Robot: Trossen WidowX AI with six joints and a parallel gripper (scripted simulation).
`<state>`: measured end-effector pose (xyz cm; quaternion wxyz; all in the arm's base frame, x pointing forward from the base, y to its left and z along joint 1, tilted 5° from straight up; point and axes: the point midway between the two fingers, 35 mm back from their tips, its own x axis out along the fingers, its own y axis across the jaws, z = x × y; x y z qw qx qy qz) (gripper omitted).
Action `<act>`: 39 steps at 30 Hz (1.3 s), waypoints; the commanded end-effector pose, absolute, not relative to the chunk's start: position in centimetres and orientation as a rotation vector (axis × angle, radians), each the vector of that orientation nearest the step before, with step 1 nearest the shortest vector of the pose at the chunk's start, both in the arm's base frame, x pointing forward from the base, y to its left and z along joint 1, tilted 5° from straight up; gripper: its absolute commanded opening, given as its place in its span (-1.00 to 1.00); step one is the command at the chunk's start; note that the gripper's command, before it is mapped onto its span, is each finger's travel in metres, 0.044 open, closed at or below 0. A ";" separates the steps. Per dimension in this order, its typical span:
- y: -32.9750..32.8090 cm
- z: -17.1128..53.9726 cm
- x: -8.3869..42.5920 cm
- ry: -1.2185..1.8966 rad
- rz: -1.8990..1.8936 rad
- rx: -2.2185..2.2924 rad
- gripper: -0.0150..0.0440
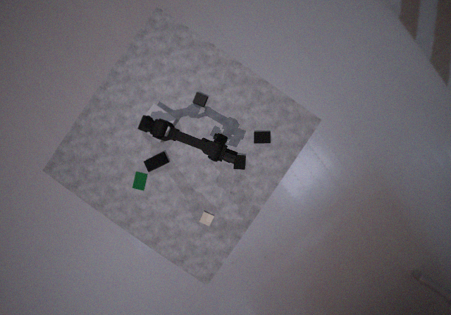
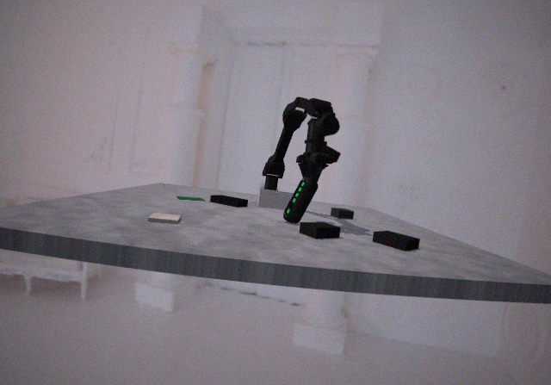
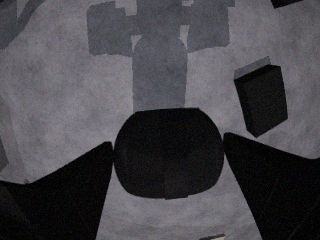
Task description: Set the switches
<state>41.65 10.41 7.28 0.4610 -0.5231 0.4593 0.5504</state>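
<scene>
The dark grey controller unit (image 2: pixel 300 201) (image 3: pixel 167 165) is held steeply tilted, its long side running down from my gripper (image 2: pixel 310 178) (image 3: pixel 168 144). The gripper is shut on its sides. Green switch ends show as a row of several marks along the unit's face in the exterior view, with a wider gap above the lowest mark; single switch settings are too small to read. In the wrist view the unit's rounded dark end faces the camera, between both fingers. Its label is not visible. Whether its lower end touches the bench is unclear.
Black blocks stand near the unit (image 1: pixel 239 162) (image 2: pixel 319 230), farther right (image 1: pixel 262 137) (image 2: pixel 395 240), behind the arm (image 1: pixel 200 99) (image 2: pixel 342 213) and near the base (image 1: pixel 156 161) (image 2: pixel 228 201). A green plate (image 1: pixel 139 180) (image 2: pixel 190 198) and beige tile (image 1: pixel 206 218) (image 2: pixel 164 217) lie apart.
</scene>
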 end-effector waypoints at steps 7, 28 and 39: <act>11.1 6.4 41.3 1.144 1.364 -1.275 0.65; 12.6 5.8 41.1 1.143 1.365 -1.274 0.65; 13.4 5.5 40.9 1.143 1.365 -1.274 0.65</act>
